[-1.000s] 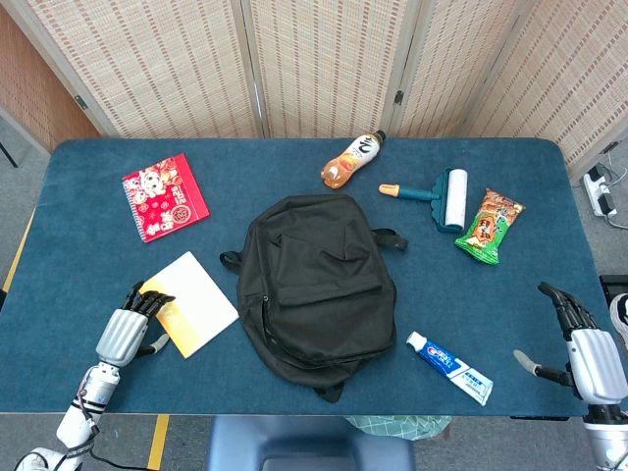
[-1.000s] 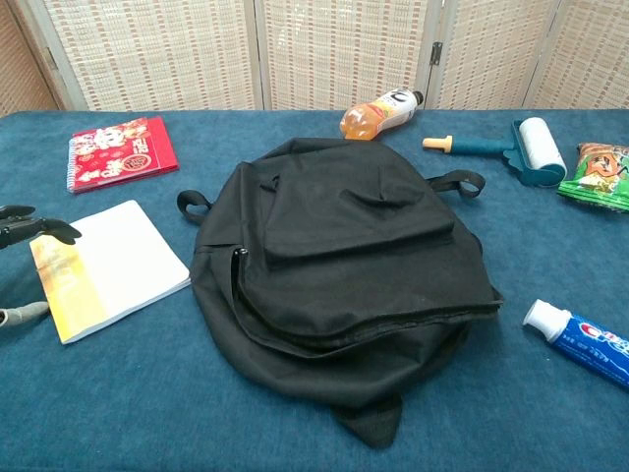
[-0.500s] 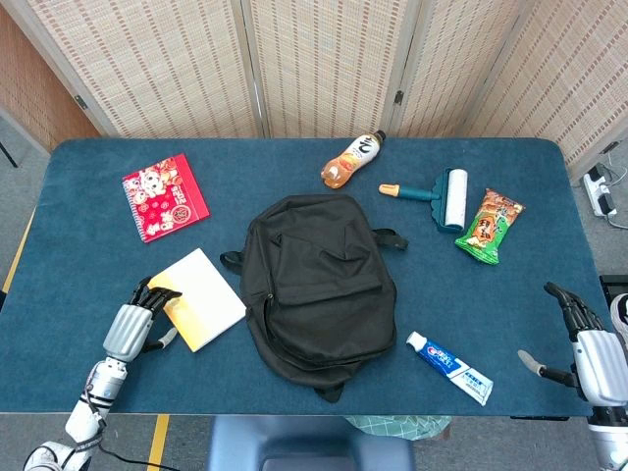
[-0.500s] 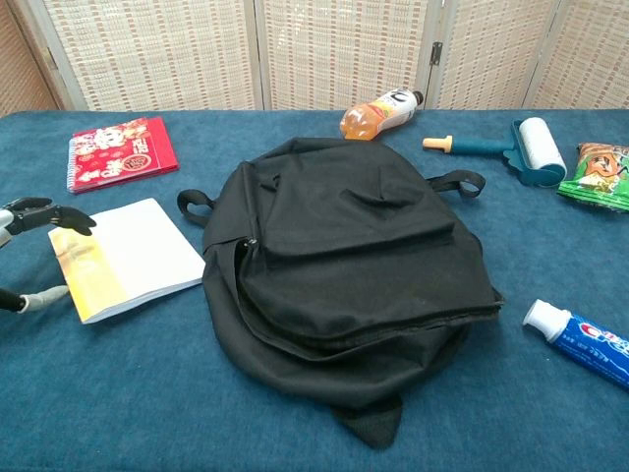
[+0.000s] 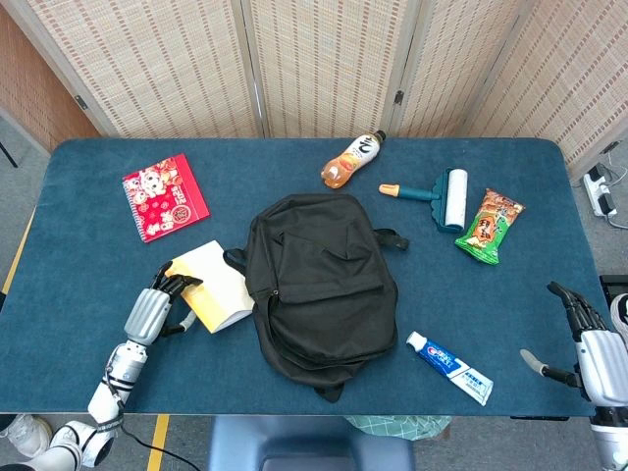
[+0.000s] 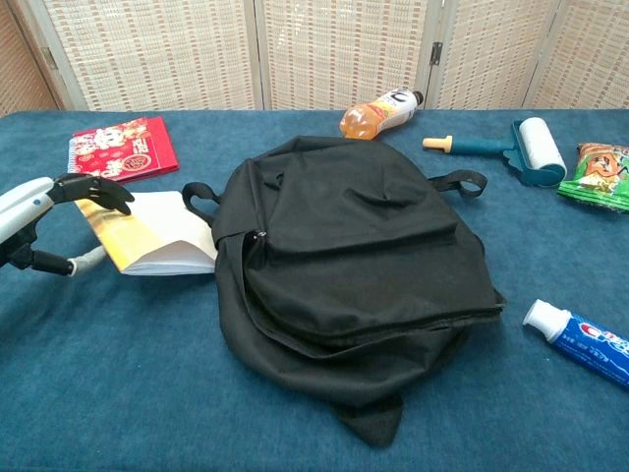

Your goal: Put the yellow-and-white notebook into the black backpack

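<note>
Notebook, yellow-and-white [image 6: 157,238], shown against the left side of the black backpack [image 5: 319,285]. Items are listed largest to smallest, with clock directions read from the table centre in the head view.

Blue table [image 5: 88,196]: carries every item. Black backpack: lies flat at centre, its zipped opening facing 6 o'clock. Notebook: at 9 o'clock, its white edge touching and pressed against the backpack's left side, its yellow edge toward the left hand [image 5: 155,306]. Red notebook [image 5: 165,196]: at 10 o'clock, well apart from the work. Lint roller [image 5: 440,196] and snack packet [image 5: 490,227]: at 2 o'clock. Orange drink bottle [image 5: 352,159]: at 12 o'clock. Toothpaste tube [image 5: 449,368]: at 4 o'clock. Left hand: at 8 o'clock, dark fingers [image 6: 95,190] curled over the notebook's yellow edge and thumb below it, apparently getting a grip on that edge. Right hand [image 5: 587,339]: at the table's 4 o'clock corner, fingers spread, holding nothing.

Step in hand, as judged: getting a grip on the notebook, pushed against the backpack's side. To feed it in well afterwards, keep the notebook low and level, lead with the white edge, and push straight toward 12 o'clock; the flap looks slack, so the free hand could usefully lift it to stop the cover catching on the zipper.
</note>
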Motion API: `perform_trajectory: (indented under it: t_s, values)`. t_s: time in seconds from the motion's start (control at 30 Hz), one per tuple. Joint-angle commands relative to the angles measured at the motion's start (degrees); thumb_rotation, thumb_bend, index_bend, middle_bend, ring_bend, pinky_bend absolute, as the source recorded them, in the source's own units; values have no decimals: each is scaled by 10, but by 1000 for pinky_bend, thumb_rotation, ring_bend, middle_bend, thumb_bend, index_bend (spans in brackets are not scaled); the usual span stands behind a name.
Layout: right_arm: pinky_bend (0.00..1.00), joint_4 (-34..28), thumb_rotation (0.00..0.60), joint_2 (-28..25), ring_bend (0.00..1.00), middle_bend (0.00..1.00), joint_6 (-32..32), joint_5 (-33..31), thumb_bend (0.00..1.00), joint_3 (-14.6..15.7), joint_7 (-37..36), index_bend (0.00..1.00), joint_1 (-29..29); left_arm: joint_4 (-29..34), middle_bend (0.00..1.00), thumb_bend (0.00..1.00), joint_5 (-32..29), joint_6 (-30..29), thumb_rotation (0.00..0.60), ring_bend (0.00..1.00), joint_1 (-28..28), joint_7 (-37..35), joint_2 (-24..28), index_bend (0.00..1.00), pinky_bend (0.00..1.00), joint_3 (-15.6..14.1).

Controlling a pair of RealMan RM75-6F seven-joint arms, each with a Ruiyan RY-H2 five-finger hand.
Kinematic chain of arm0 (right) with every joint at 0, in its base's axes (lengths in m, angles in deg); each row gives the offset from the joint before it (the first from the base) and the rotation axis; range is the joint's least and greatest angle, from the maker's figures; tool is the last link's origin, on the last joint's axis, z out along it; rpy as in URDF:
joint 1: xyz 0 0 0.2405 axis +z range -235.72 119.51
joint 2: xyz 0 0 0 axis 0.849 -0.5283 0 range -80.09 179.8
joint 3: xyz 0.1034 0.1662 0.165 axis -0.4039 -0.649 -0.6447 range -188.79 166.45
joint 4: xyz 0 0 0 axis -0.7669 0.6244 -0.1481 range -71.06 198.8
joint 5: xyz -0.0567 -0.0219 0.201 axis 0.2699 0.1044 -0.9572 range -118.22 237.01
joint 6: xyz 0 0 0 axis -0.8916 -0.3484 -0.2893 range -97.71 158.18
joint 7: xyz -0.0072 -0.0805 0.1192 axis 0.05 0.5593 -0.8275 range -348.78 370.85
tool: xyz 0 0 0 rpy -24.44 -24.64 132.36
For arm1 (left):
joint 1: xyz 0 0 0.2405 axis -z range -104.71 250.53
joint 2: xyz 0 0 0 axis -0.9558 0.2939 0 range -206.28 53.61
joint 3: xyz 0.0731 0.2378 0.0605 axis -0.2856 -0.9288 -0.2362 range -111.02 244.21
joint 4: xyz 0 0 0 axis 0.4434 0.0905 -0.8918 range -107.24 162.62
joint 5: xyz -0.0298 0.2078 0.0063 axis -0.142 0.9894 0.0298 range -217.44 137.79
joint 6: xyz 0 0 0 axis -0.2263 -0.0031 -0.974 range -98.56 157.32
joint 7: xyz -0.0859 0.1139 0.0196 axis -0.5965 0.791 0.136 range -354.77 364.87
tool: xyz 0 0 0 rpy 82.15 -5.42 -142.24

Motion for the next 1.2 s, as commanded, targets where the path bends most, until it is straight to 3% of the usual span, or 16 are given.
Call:
perform_trajectory:
  t_s: [0.03,0.3,0.53,0.8,1.2]
  values:
    - [196,0,600,0,130,175,-2,0,185,0,0,81,1,4,366,459,-3,7,600,296,7,-6,0,315,92,4]
    - [196,1,600,1,129,175,-4,-2,185,-2,1,81,2,6,377,553,12,17,600,308,25,7,11,315,109,-8]
    - [196,2,600,3,129,175,-8,-4,186,-3,2,81,4,-10,377,547,14,-4,600,308,30,43,-4,337,109,-3]
    - [196,5,600,5,130,175,-11,-8,185,-3,2,81,4,-35,377,289,16,-39,600,305,29,80,-27,382,109,1]
    - [196,8,600,8,130,175,-17,-10,185,-4,3,82,6,-72,400,248,4,-55,600,329,22,57,-62,506,122,7]
